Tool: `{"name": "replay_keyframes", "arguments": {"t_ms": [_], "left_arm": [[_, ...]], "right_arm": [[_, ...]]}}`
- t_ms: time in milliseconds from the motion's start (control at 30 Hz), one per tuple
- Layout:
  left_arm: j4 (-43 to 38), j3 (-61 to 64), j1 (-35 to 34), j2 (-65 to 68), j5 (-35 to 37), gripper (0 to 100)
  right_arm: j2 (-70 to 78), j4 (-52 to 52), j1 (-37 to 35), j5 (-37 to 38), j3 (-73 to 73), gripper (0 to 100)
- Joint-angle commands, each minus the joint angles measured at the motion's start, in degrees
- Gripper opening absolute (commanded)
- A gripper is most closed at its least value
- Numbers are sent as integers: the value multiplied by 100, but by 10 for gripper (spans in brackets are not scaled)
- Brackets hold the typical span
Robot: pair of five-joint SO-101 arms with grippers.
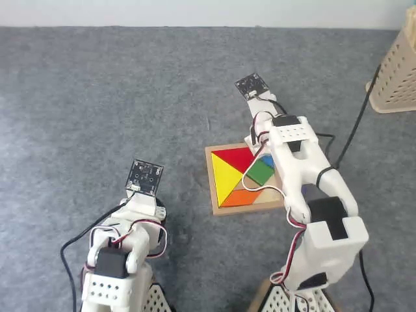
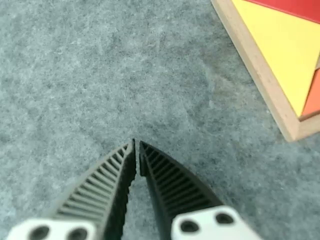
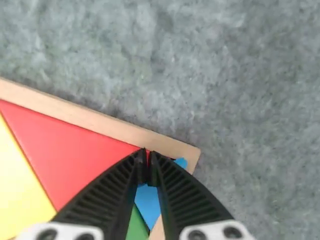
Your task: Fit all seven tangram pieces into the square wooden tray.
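Note:
The square wooden tray lies on grey carpet and holds a red triangle, a yellow triangle, an orange piece, a green square and a blue piece. My right arm reaches over the tray's right side and hides that part. My right gripper is shut, its tips low over the tray's corner where the red triangle meets the blue piece. My left gripper is shut above bare carpet, a short way off the tray's rim.
A beige perforated basket stands at the far right edge, with a black cable running down past it. Open grey carpet stretches to the left of and behind the tray.

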Motion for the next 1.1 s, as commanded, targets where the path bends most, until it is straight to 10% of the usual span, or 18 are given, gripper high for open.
{"name": "replay_keyframes", "arguments": {"t_ms": [0,1067], "left_arm": [[35,-110,35,-123,44,12],[35,-110,35,-123,44,12]], "right_arm": [[-215,101,119,-70,-299,6],[-1174,347,576,-290,229,6]]}}
